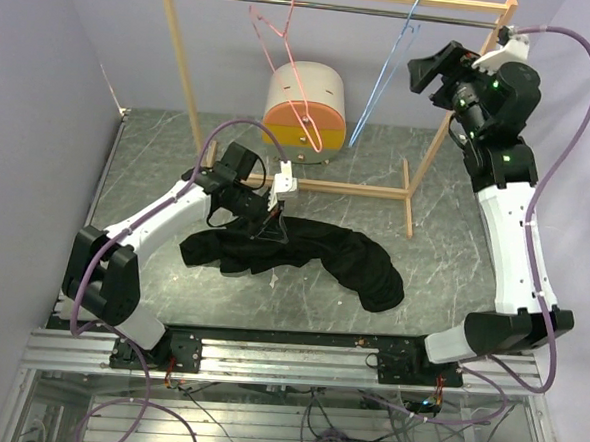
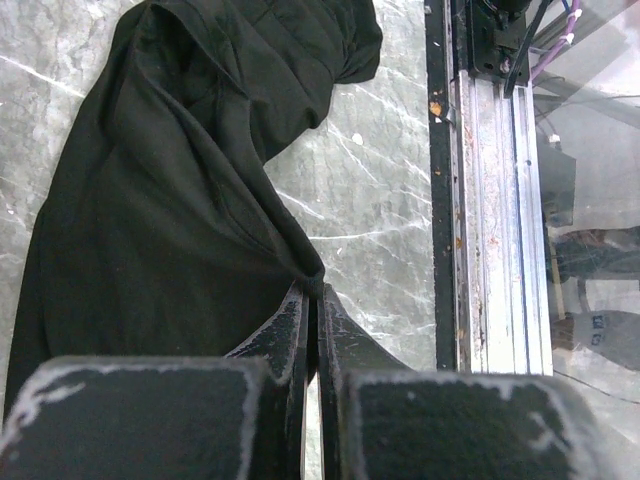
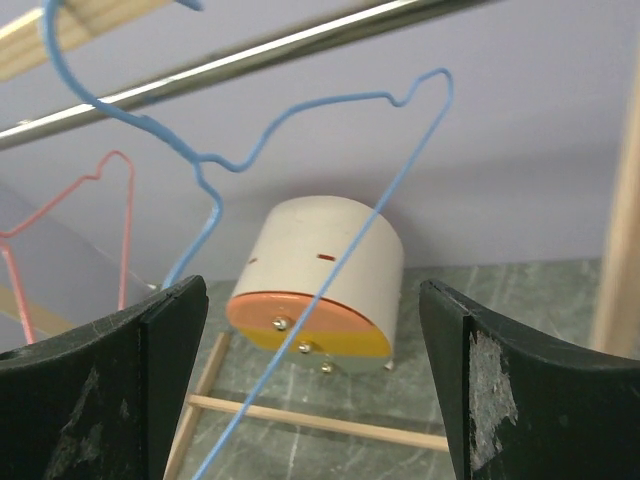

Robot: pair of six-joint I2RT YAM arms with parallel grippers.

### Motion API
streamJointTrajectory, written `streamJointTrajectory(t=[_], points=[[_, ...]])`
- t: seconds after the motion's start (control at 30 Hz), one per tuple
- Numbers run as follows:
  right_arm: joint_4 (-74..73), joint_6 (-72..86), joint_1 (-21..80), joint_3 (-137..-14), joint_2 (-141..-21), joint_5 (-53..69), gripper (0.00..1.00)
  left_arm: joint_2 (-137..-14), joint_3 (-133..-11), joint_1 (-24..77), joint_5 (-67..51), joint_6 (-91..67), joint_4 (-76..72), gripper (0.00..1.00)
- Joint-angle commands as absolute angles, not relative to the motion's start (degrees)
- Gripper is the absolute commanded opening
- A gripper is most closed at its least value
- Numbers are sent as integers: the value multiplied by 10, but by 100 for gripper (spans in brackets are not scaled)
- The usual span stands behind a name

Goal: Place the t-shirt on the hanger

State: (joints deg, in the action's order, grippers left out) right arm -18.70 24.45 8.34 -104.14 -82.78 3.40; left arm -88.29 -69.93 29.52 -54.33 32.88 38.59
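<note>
The black t-shirt [image 1: 313, 257] lies crumpled on the table; its print and label are hidden. My left gripper [image 1: 273, 218] is low over its left part. In the left wrist view it [image 2: 315, 295] is shut on a fold of the t-shirt [image 2: 170, 200]. The light-blue hanger [image 1: 386, 81] hangs by its hook from the rail at the upper right. My right gripper [image 1: 429, 74] is raised just right of it, open and empty. In the right wrist view the hanger [image 3: 330, 270] hangs ahead, between my spread fingers, and the gripper [image 3: 315, 380] does not touch it.
A wooden rack [image 1: 197, 105] with a metal rail [image 1: 338, 5] stands at the back. A pink-red hanger [image 1: 294, 71] hangs left of the blue one. A white cylinder with an orange and yellow face [image 1: 304, 106] lies under the rail. A metal rail [image 2: 490, 200] runs along the table's near edge.
</note>
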Motion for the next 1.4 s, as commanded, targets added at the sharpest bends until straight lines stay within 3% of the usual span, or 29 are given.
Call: streamJointTrajectory(t=[0.0,0.27,0.47,0.77,1.03,1.23,1.37], points=[[-155,251,120,-1081,-851,39,86,-868,-688,301,-551,309,351,8],[-193,211,213,-1132,-901,-56,86,-864,-675,301,-550,312,345,8],[-301,146,274,-1218,-960,-219,85,-860,-672,301,-553,308,340,8],[-360,122,308,-1247,-977,-337,79,-864,-670,301,-556,302,331,8],[-376,122,313,-1235,-962,-384,63,-867,-671,301,-557,302,331,8],[-390,125,313,-1225,-950,-398,29,-871,-671,301,-558,299,329,8],[-410,134,313,-1229,-948,-414,23,-874,-671,301,-560,299,329,8]])
